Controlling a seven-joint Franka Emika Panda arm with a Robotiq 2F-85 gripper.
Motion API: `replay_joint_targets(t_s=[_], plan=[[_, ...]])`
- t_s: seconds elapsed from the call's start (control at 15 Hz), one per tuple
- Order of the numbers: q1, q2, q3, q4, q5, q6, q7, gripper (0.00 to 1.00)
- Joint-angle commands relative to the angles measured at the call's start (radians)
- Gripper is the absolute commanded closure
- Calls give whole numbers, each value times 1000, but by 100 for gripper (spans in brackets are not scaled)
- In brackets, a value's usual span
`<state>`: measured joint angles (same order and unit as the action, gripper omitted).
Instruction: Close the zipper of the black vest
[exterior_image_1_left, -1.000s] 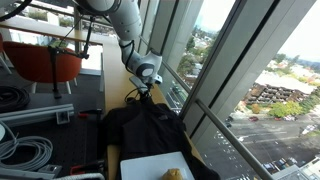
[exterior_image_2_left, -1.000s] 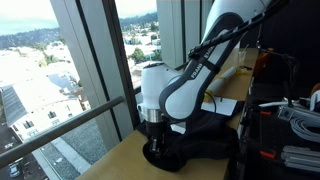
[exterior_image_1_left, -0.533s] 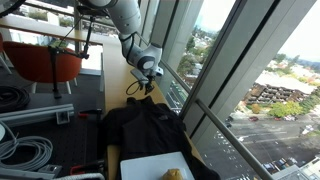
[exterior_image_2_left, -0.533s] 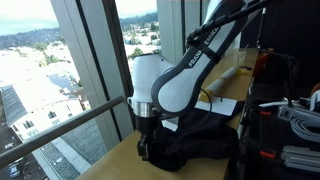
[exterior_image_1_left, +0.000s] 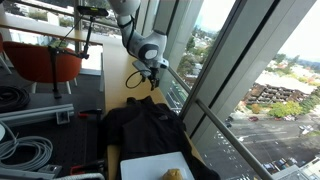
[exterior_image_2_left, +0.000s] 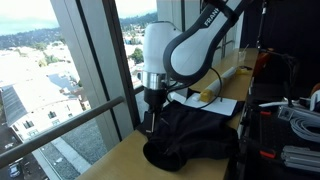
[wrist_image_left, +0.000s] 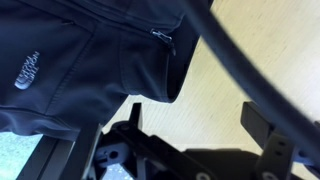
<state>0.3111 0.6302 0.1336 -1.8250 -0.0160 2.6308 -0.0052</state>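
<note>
The black vest (exterior_image_1_left: 148, 124) lies rumpled on the wooden table (exterior_image_1_left: 118, 75); it also shows in the other exterior view (exterior_image_2_left: 195, 135). In the wrist view the vest (wrist_image_left: 70, 60) fills the upper left, with a white logo on it. Its zipper (wrist_image_left: 163, 38) shows as a small metal pull on a dark seam near the collar edge. My gripper (wrist_image_left: 198, 122) is open, with only bare wood between the fingers. It hangs above the vest's end in both exterior views (exterior_image_1_left: 151, 78) (exterior_image_2_left: 152, 112) and touches nothing.
A white tray (exterior_image_1_left: 155, 165) sits at the table's near end. A black cable (wrist_image_left: 240, 70) crosses the wrist view. The window glass and rail (exterior_image_2_left: 90, 110) run along the table's edge. An orange chair (exterior_image_1_left: 50, 62) and coiled cables (exterior_image_1_left: 20, 100) stand beside the table.
The jaws have gone from shut to wide open. The gripper has let go of the vest's end and risen above it. The vest has settled back on the table.
</note>
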Motion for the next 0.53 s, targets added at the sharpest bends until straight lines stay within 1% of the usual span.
replay_joint_targets(t_s=[0.0, 0.2, 0.47], plan=[[-70, -184, 35, -223, 27, 44, -11, 0], [-127, -294, 64, -355, 63, 66, -43, 0], [-202, -424, 96, -467, 160, 47, -128, 0]])
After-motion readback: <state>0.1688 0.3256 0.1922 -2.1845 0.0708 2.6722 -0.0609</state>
